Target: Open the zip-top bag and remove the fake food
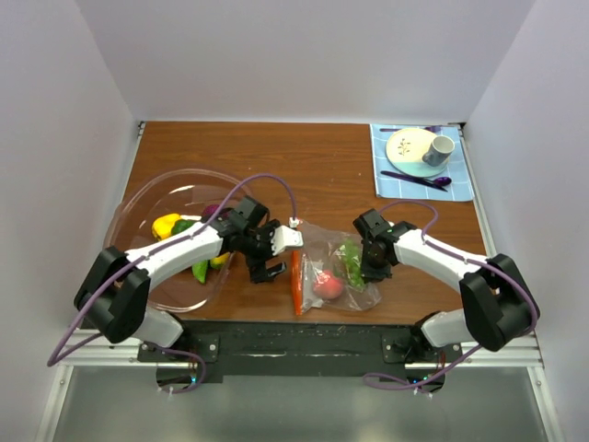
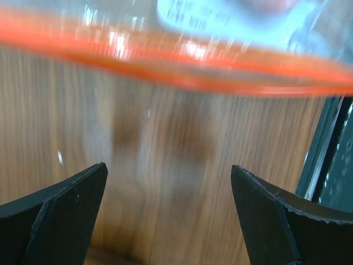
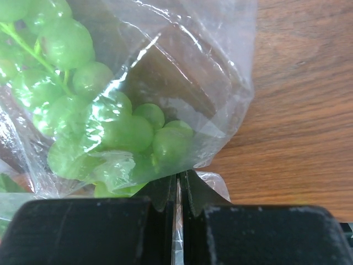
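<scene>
The clear zip-top bag [image 1: 336, 272] lies near the table's front edge, its orange-red zip strip [image 1: 296, 284] on the left side. Inside are a pink-red piece [image 1: 328, 286] and green grapes [image 1: 352, 261], which also show in the right wrist view [image 3: 110, 121]. My right gripper [image 1: 373, 262] is shut on the bag's right edge; plastic film [image 3: 177, 221] is pinched between its closed jaws. My left gripper [image 1: 267, 250] is open just left of the zip strip [image 2: 182, 66], above bare wood, holding nothing. A yellow piece [image 1: 166, 225] and green pieces [image 1: 200, 270] lie in the bowl.
A large clear pinkish bowl [image 1: 138, 207] sits at the left under my left arm. At the back right a blue mat [image 1: 465, 184] holds a plate [image 1: 409, 145], a cup [image 1: 439, 149] and a purple spoon [image 1: 419, 180]. The table's front edge [image 1: 304, 322] is close to the bag.
</scene>
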`<control>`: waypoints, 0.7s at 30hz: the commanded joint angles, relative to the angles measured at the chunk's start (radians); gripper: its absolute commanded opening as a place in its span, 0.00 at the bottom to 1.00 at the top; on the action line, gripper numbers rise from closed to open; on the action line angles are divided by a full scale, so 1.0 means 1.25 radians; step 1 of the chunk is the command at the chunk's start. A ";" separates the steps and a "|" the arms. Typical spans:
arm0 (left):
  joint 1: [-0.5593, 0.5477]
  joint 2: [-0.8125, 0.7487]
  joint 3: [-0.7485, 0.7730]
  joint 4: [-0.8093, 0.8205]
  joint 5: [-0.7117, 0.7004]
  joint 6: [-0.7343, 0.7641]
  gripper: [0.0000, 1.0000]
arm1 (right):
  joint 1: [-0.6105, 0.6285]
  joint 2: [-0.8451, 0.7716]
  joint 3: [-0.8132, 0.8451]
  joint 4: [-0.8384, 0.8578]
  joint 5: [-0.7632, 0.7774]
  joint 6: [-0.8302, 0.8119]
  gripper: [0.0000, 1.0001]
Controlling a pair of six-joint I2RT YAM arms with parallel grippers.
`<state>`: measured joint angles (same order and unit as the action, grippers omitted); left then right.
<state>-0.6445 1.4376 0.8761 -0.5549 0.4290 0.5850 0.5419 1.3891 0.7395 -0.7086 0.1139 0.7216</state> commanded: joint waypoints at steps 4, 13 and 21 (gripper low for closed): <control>-0.102 0.012 0.058 0.130 0.083 -0.041 1.00 | -0.004 0.000 0.029 -0.022 0.028 0.000 0.00; -0.199 0.092 0.075 0.177 0.091 -0.052 1.00 | -0.003 -0.003 0.076 -0.043 0.012 0.007 0.00; -0.202 0.143 0.064 0.249 0.100 -0.054 1.00 | 0.002 -0.065 0.259 -0.179 0.018 -0.020 0.00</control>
<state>-0.8970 1.6154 0.9463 -0.3374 0.5213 0.5331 0.5423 1.3605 0.9409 -0.8497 0.1192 0.7158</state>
